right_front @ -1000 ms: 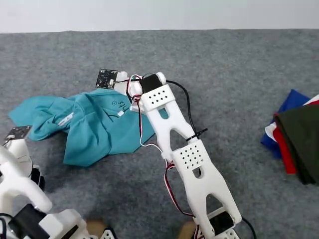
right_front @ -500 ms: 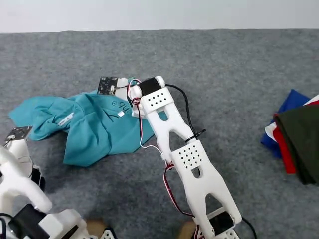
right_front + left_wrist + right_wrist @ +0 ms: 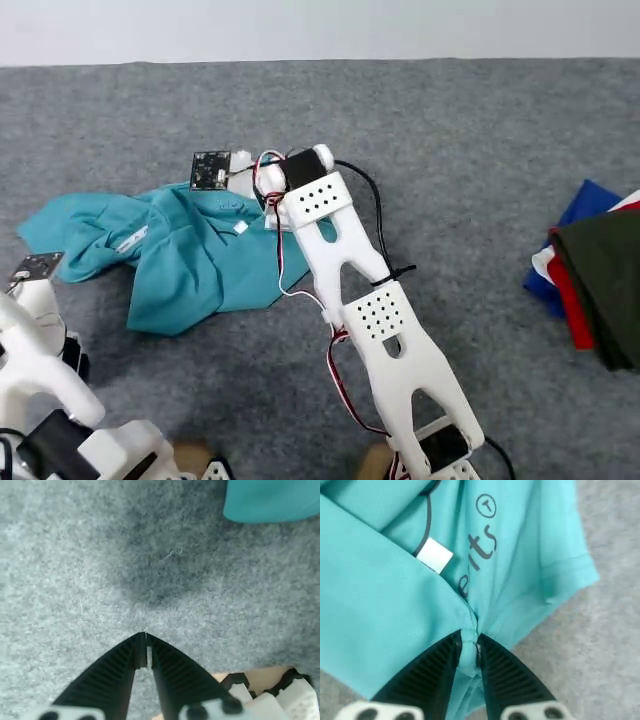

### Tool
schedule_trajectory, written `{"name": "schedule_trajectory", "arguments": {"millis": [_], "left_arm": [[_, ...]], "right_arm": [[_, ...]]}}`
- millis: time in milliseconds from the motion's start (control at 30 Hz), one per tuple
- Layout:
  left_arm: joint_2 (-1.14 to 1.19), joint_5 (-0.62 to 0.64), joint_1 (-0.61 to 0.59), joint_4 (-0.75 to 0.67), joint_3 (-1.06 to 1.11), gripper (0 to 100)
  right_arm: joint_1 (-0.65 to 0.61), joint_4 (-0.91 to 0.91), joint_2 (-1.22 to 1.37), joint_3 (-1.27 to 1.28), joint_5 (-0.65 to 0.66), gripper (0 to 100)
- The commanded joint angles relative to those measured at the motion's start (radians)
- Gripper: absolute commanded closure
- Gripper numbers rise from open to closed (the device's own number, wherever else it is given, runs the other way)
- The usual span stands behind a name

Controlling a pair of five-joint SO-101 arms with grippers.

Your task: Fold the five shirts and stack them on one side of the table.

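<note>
A crumpled teal shirt (image 3: 180, 255) lies left of the table's middle. In the right wrist view my right gripper (image 3: 469, 642) is shut on a pinch of the shirt (image 3: 395, 580), just below its white neck label (image 3: 435, 556) and dark print. My right arm (image 3: 335, 245) stretches from the near edge to the shirt's far right edge. At the near left corner stands my left arm (image 3: 40, 350). Its left gripper (image 3: 146, 639) is shut with nothing in it over bare grey felt, a teal shirt corner (image 3: 270, 500) lying beyond it.
A stack of folded shirts (image 3: 600, 280), blue, white, red and dark green, lies at the table's right edge. The grey felt table (image 3: 470, 150) is bare between the right arm and that stack, and along the far side.
My right gripper has shut on the cloth at the shirt's far edge and shifted slightly toward the near side. The left arm has not moved.
</note>
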Motion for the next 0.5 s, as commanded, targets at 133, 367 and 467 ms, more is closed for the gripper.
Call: {"name": "schedule_trajectory", "arguments": {"millis": [133,367,467], "left_arm": [[-0.041,0.0,0.006,0.081,-0.119,100],[-0.041,0.0,0.006,0.123,-0.157,100],[-0.041,0.0,0.006,0.129,-0.154,100]], "right_arm": [[0.013,0.097,-0.231,-0.058,0.009,98.8],[0.015,0.117,-0.257,-0.052,0.003,98.8],[0.007,0.119,-0.266,-0.055,0.003,98.8]]}}
